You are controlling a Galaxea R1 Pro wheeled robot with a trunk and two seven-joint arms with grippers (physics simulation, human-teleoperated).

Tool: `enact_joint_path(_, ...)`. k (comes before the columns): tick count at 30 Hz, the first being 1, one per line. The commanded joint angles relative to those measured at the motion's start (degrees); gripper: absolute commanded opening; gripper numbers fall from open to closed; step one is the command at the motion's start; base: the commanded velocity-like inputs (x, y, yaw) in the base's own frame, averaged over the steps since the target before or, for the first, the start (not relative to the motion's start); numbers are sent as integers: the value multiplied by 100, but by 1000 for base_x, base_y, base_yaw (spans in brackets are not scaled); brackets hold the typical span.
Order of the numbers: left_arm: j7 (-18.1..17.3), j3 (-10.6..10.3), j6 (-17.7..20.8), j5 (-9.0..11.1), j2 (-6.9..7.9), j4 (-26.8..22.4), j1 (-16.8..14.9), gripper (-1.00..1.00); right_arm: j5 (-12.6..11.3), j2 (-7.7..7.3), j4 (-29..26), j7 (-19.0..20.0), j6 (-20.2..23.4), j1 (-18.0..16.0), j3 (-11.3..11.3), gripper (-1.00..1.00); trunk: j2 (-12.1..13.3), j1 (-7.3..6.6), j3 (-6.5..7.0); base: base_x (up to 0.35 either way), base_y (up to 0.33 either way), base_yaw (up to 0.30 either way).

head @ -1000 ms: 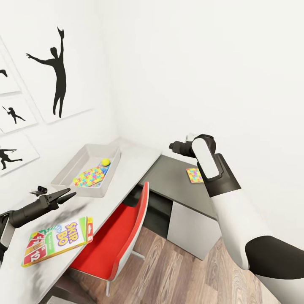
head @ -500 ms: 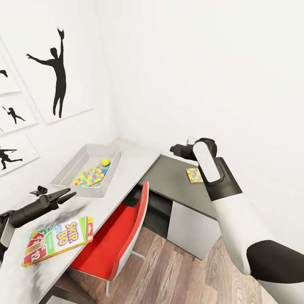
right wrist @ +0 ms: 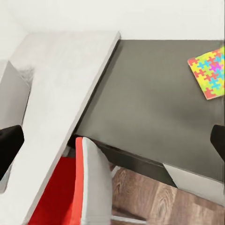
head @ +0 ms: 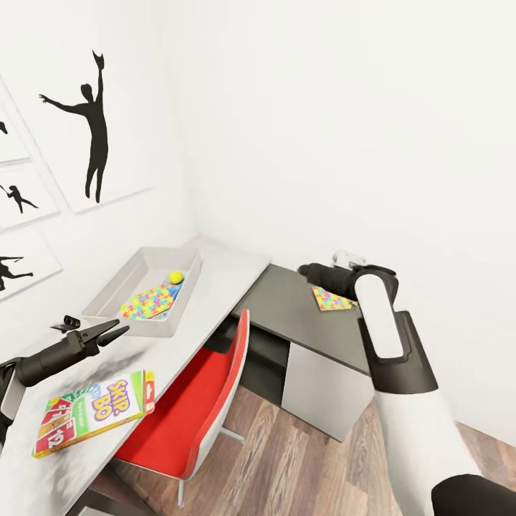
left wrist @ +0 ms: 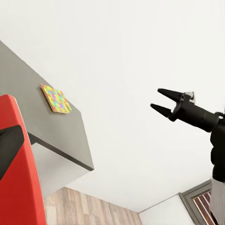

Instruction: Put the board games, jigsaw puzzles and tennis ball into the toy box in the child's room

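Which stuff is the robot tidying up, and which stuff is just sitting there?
For the job:
- shallow pale grey toy box
- small yellow-green tennis ball inside it
- colourful thin jigsaw puzzle inside it
- second jigsaw puzzle on dark shelf
- white-green-red Skip-Bo carton

Just there:
- red-and-white swivel chair
- black silhouette prints

White-and-black arms (head: 390, 344), tapered black pointed claws (head: 115, 331).

The dark grey shelf section (head: 301, 308) lies bare around the jigsaw puzzle (head: 331, 299), open from above, while the red-and-white swivel chair (head: 208, 401) blocks the table (head: 215, 287) front.
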Motion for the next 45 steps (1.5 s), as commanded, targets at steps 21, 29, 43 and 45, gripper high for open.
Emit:
enact_joint_path(21,-20,-2,54,8,-11,-1,1,100,-57,-9,-243,1208,-264,2106,-1278,100,-12,4,2,-105,35,-219)
enact_joint_path(29,-16,-4,52,5,-18,1,3,100,-23,-18,-245,1786,-504,2401,-1375,100,-12,4,2,-5,2,-279)
enact_joint_path(43,-24,1,52,13,-9,1,3,100,-42,-499,-242,1884,-568,2439,-1402,100,-12,4,2,0,0,-280)
enact_joint_path(45,-24,1,52,14,-12,1,3,100,-47,-520,-241,1886,-569,2438,-1425,100,-12,4,2,0,0,-280)
